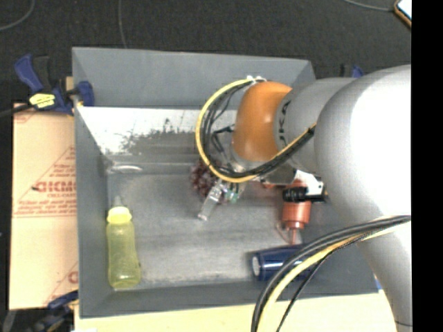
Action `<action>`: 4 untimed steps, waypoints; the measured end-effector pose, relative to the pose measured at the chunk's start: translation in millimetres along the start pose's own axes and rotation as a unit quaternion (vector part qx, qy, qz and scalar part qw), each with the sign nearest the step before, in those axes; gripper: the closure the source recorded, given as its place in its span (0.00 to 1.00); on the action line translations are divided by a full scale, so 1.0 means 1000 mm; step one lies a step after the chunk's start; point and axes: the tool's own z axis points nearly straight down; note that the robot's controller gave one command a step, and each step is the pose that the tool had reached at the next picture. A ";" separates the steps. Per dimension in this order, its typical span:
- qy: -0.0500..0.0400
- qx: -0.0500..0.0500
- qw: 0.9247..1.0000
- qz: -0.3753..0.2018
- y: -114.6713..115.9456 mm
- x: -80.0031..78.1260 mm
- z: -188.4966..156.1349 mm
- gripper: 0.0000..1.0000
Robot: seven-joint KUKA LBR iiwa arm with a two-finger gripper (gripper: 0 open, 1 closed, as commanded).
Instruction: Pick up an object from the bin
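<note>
My gripper (210, 204) reaches down under the orange wrist cover to the middle of the bin floor. Just to its upper left lies a small dark red, lumpy thing (201, 178), partly hidden by the cables and the wrist. A copper-coloured bottle-like thing with a black cap (296, 213) lies to the gripper's right, its upper end under the arm. I see nothing held in the gripper.
A pale yellow squeeze bottle (122, 249) lies lengthwise by the left wall. A dark blue cylinder (274, 262) rests near the front wall at the right, partly behind cables. The arm covers the bin's right side.
</note>
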 end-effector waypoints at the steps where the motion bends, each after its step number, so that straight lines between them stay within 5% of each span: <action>1: -0.004 -0.001 0.980 -0.198 0.009 -0.013 -0.065 0.00; 2: 0.004 0.003 1.000 -0.006 -0.001 -0.001 -0.003 0.00; 3: 0.007 0.005 0.999 -0.040 0.004 -0.027 0.004 0.00; 4: 0.002 0.002 1.000 -0.016 0.000 -0.008 -0.003 1.00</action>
